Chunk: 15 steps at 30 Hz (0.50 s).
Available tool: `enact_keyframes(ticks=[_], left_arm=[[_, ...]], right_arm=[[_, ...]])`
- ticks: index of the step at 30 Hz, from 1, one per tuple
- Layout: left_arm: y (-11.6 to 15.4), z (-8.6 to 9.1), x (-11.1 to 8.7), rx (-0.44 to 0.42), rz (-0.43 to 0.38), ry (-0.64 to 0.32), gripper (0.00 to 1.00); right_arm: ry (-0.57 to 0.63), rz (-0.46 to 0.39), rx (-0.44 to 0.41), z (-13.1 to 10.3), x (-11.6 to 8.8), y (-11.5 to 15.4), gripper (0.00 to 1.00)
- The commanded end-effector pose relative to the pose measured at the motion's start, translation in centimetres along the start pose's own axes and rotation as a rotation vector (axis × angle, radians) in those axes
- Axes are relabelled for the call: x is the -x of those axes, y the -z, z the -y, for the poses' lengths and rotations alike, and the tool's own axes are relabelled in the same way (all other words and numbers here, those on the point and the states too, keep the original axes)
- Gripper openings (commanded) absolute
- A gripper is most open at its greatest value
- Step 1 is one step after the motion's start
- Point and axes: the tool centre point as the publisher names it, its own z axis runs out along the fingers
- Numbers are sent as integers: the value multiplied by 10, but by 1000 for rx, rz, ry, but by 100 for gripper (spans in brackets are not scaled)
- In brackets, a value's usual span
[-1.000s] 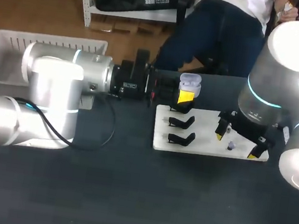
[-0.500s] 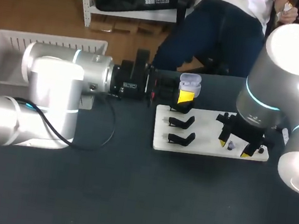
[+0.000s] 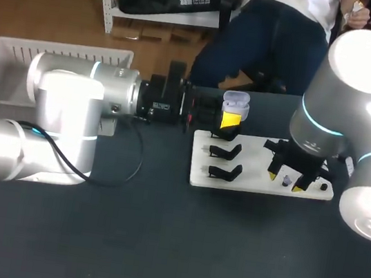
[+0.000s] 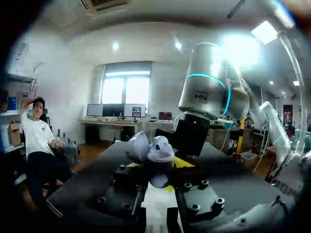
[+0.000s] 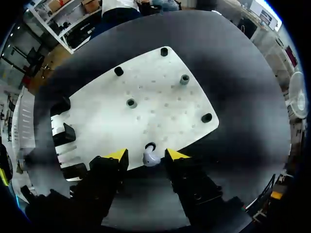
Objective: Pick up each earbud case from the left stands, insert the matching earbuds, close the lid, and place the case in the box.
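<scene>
Head camera's up high behind the robot, looking down across the dark matte surface (image 3: 155, 246). Left wrist camera runs level, tight on the open pale lilac earbud case (image 4: 155, 148). Right wrist camera stares straight down, close over the flat white rectangular board (image 5: 160, 87). The head view shares both.

Dark table (image 3: 155, 246) — smooth, matte top.

Gripped in the left pincer (image 4: 155, 166), the open pale lilac earbud case (image 4: 154, 149) covers most of that pincer's yellow tips in the left wrist view. From above, the right arm (image 3: 348, 100) hides the far right corner of the white stand board (image 3: 249, 183). The small pale earbud (image 3: 287, 181) under the right pincer (image 3: 286, 178) is small but plain to see. At the surface's far left corner, the left arm (image 3: 63, 114) hides part of the white slatted box (image 3: 16, 58).
</scene>
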Motion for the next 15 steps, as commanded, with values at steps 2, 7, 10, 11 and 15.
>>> enact_keyframes(ticks=[2,7,10,11,15], left_arm=[[0,1,-1,4,5,-4,0],[0,1,-1,4,5,-4,0],[0,1,-1,4,5,-4,0],[0,1,-1,4,5,-4,0],[0,1,-1,4,5,-4,0]], right_arm=[[-4,4,-3,1,0,-1,47],[-5,3,-7,4,-1,-1,47],[-9,6,-7,4,0,0,46],[-10,6,-7,4,0,0,46],[-14,9,-6,4,1,1,46]])
